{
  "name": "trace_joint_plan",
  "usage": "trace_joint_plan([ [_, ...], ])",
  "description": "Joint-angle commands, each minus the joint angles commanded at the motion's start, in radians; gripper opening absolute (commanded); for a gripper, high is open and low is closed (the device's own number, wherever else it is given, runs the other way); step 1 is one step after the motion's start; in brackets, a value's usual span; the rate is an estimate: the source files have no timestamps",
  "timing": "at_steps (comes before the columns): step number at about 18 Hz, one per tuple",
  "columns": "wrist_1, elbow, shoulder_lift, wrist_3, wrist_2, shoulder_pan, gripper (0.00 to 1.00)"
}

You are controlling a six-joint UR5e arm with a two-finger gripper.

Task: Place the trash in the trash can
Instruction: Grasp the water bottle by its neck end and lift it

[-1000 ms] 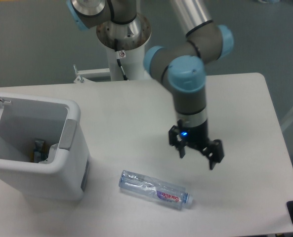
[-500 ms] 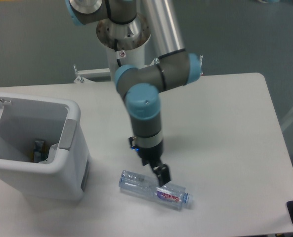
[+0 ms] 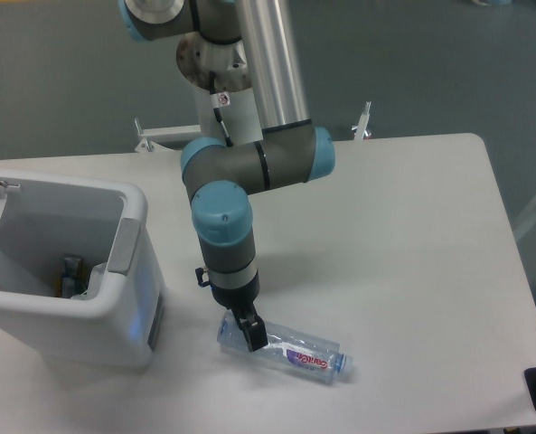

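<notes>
The table (image 3: 412,226) is the biggest thing here, with the trash can (image 3: 114,298) at its left edge, lid swung open and some bits already lying inside. The arm (image 3: 240,172) reaches down from the back edge toward the front edge, where the bottle (image 3: 290,348) lies flat on its side. The bottle's long axis runs roughly along the front edge, tilted a little: its cap points right and slightly toward the front, its base toward the trash can. The gripper (image 3: 251,334) is down at the bottle's base end, one finger (image 3: 252,333) showing against the clear plastic; whether it has clamped or is merely straddling cannot be told. To do this well, I'd judge the fingers should cross the long axis squarely and close gently, since thin plastic may buckle or roll away.
</notes>
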Motion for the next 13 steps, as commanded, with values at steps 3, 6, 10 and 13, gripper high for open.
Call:
trace_joint_plan([
  [3,0.000,0.018,-0.023,-0.006,0.000,0.000,1.00],
  [6,-0.002,0.046,-0.048,-0.008,0.002,0.000,0.83],
  [10,-0.003,0.075,-0.064,-0.040,0.002,0.000,0.58],
  [13,-0.003,0.084,-0.052,-0.113,0.002,0.003,0.48],
])
